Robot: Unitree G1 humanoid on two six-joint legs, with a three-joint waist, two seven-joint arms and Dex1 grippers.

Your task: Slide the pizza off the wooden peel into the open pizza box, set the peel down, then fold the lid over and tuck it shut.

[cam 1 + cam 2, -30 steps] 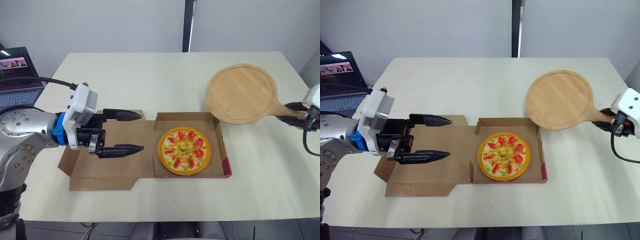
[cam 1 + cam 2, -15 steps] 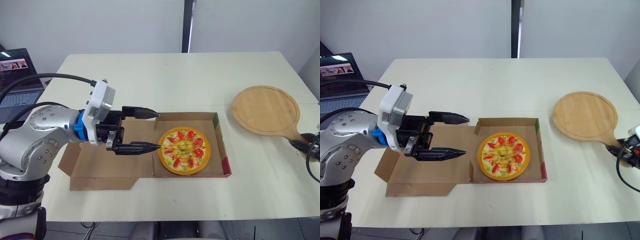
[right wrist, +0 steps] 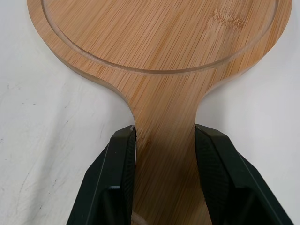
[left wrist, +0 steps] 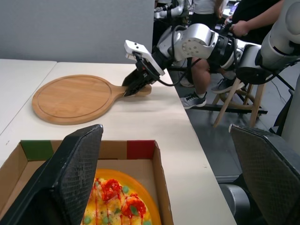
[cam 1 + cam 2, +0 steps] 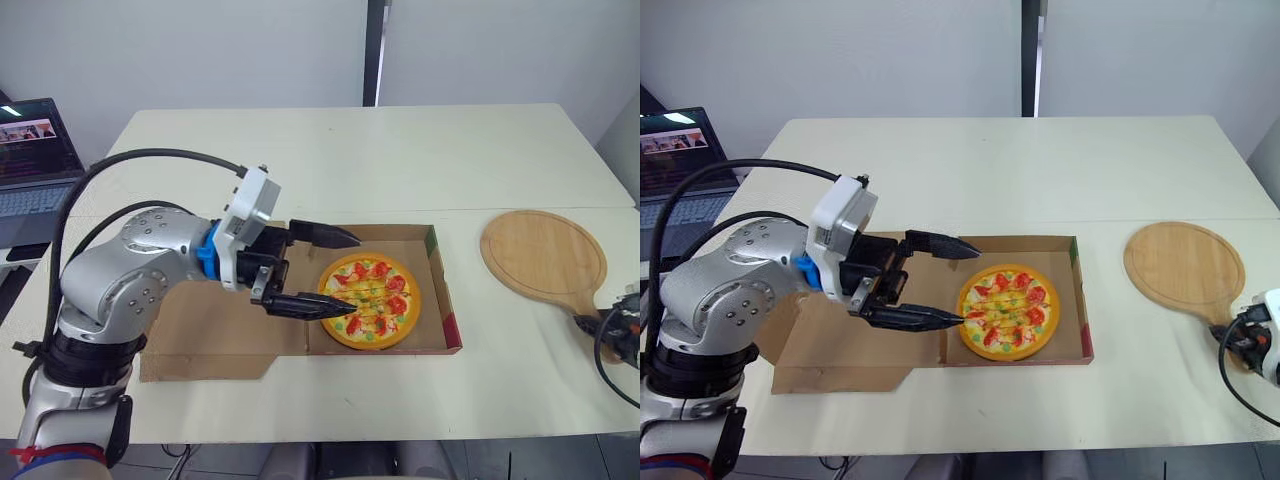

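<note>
Peel: 1 s ago the peel [image 5: 543,254] hung in the air over the box's far right corner; now it lies flat on the table [image 5: 330,150], well apart from the box [image 5: 445,310] on its right.
Right gripper: the right gripper [image 3: 165,133] presses its 2 fingers against either side of the peel's handle; it has not let go.
Left gripper: the left gripper [image 5: 355,271] has travelled from over the lid [image 5: 200,345] to the fold beside the pizza, with its 2 fingers spread wide and holding nothing.
Pizza: the pizza [image 5: 369,301] sits inside the box, unmoved.
Meaning: the slide looks done and the peel is down; the release and the lid fold remain.
Hidden: the left arm covers much of the lid. The lower finger does not touch the pizza.
</note>
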